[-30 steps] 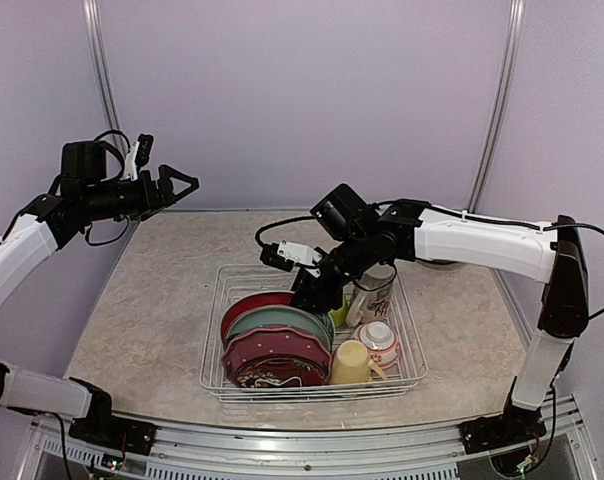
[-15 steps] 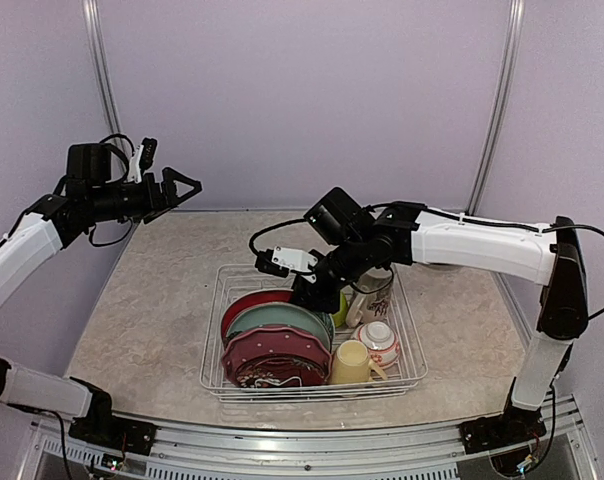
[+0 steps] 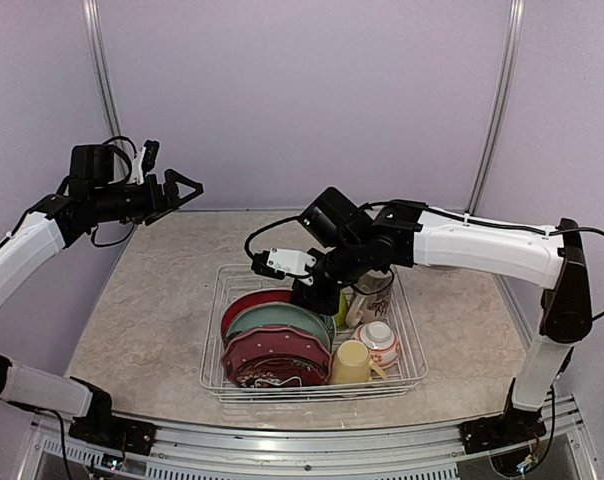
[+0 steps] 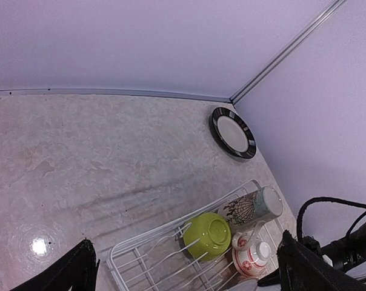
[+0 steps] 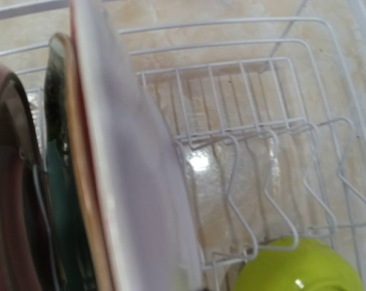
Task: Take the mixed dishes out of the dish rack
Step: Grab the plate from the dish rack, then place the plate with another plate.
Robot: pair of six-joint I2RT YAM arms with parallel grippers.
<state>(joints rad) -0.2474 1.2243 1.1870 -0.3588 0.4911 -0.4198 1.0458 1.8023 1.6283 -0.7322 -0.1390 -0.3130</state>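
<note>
- Lilac walls close in a mottled beige worktop (image 3: 152, 300), and the dish rack (image 3: 211, 352) sits near its middle, loaded.
- On the rack's left, plates stand on edge between the tines. A red plate (image 3: 248, 304) is at the back, a teal-green plate (image 3: 278, 322) stands before it, and a dark red plate (image 3: 274, 358) is nearest you. Standing upright, each offers its rim from above.
- On the right sit a tall cream mug (image 3: 372, 298), a small white-and-red bowl (image 3: 379, 342) and a pale yellow mug (image 3: 350, 362). A lime-green bowl (image 4: 208, 235) lies behind the plates.
- Your right tool (image 3: 317, 296) is down at the red plate's top rim. The wrist view shows that rim edge-on but no fingers, so you cannot tell whether it has closed.
- Your left tool (image 3: 187, 187) hangs high over the far left, spread wide and holding nothing.
- The teal-green plate crowds the red one's near face, so a straight upward lift looks safest. Behind the red plate are only unused tines and the lime-green bowl.
- A black-rimmed plate (image 4: 232, 132) lies in the far right corner, with open worktop to the left.
</note>
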